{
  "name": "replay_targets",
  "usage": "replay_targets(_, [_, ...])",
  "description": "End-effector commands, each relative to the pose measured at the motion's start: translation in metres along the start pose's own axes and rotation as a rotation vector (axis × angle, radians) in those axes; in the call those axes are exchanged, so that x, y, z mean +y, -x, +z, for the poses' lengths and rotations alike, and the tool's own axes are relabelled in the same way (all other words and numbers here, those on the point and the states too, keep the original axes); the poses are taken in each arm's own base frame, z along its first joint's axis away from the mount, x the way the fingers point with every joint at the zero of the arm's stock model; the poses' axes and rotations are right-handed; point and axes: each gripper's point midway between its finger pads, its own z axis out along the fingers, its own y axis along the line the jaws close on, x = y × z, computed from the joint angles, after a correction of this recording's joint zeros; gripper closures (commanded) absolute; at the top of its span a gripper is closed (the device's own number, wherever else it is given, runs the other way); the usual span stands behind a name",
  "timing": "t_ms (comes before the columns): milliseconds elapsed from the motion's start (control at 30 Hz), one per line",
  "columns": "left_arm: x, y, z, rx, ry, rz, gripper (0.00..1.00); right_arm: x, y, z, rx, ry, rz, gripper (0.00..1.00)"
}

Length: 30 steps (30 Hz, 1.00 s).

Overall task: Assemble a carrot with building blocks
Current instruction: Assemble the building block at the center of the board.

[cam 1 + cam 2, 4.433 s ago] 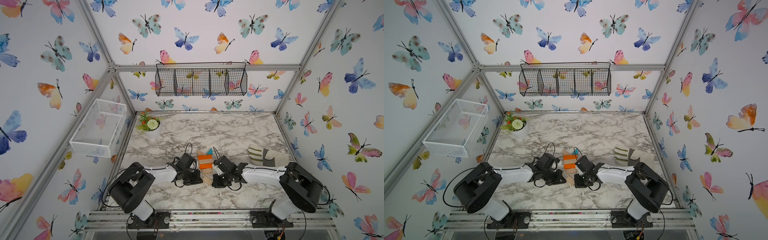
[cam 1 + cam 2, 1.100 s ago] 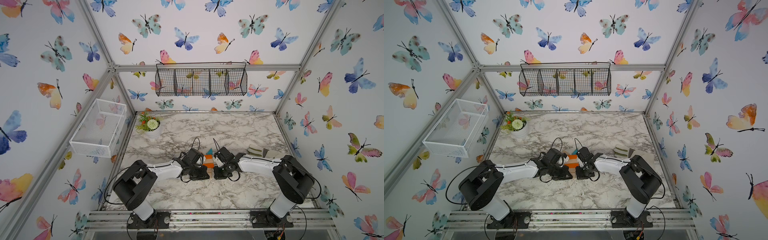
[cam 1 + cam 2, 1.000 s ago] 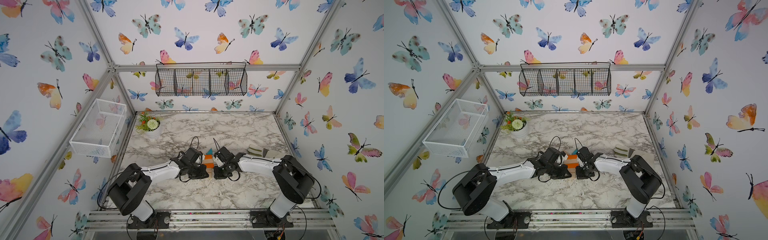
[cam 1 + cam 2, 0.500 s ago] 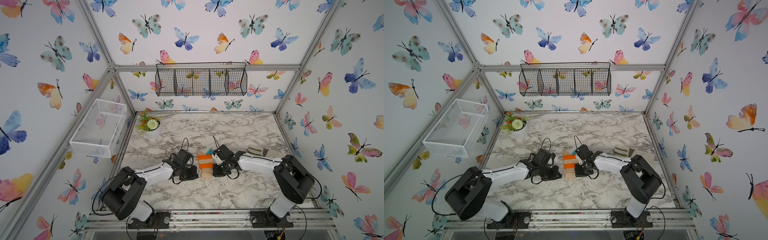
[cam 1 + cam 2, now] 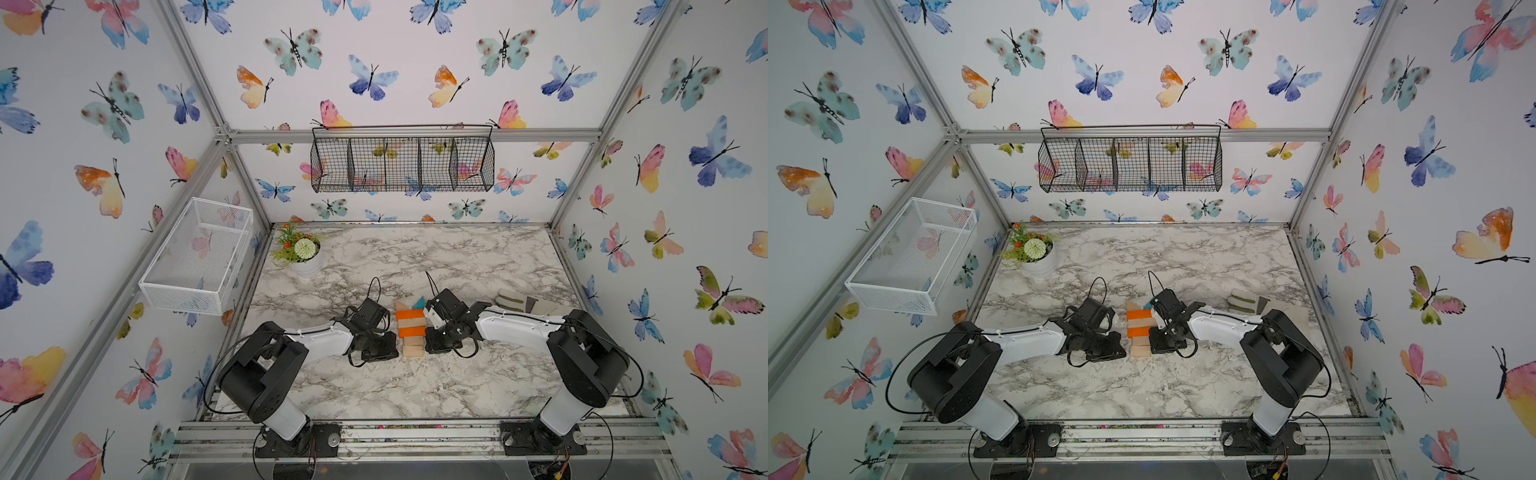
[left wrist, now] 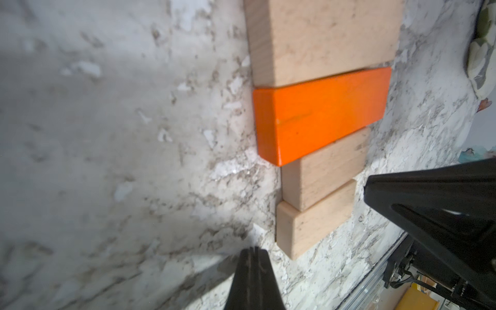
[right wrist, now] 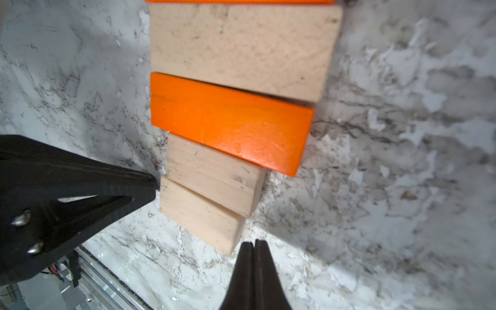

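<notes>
Ok so the carrot (image 5: 409,328) is lying flat on the marble desk (image 5: 415,386), roughly mid-desk, right between the two arms. The far end has a tan triangle (image 5: 400,306) and a teal triangle (image 5: 419,303). Then it goes orange, tan, orange bars, then two small tan blocks (image 7: 214,182) stepping down toward the front rail.

The left end effector (image 6: 253,255) has its fingers pressed together, pinching nothing, with the tip just beside the small blocks. The right end effector (image 7: 253,247) is the same deal on the opposite side.

Containers:
- The black wire basket (image 5: 403,162) hangs on the back wall, split into compartments, with only wallpaper butterflies showing through the mesh.
- The white mesh basket (image 5: 199,253) on the left wall is the same story.
- The white pot (image 5: 306,268) in the far left corner holds orange and green flowers (image 5: 297,245).

A striped glove (image 5: 515,300) lies behind the right arm.
</notes>
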Motion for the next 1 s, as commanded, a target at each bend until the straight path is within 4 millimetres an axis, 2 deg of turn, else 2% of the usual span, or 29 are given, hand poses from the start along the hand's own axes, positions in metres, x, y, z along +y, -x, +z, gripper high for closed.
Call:
replay_targets(0, [0.000, 0.002, 0.004, 0.007, -0.007, 0.006, 1.00, -0.007, -0.002, -0.002, 0.013, -0.030, 0.000, 0.98])
replay_targets(567, [-0.010, -0.002, 0.015, 0.031, -0.044, 0.007, 1.00, -0.013, -0.007, 0.000, 0.023, -0.040, 0.016, 0.98])
replay_targets(833, [-0.009, -0.003, 0.015, 0.035, -0.039, 0.006, 1.00, -0.016, -0.009, -0.001, 0.022, -0.045, 0.020, 0.98])
replay_targets(967, [-0.002, -0.005, 0.012, 0.034, -0.006, -0.001, 1.00, -0.017, -0.010, -0.001, 0.023, -0.046, 0.020, 0.98])
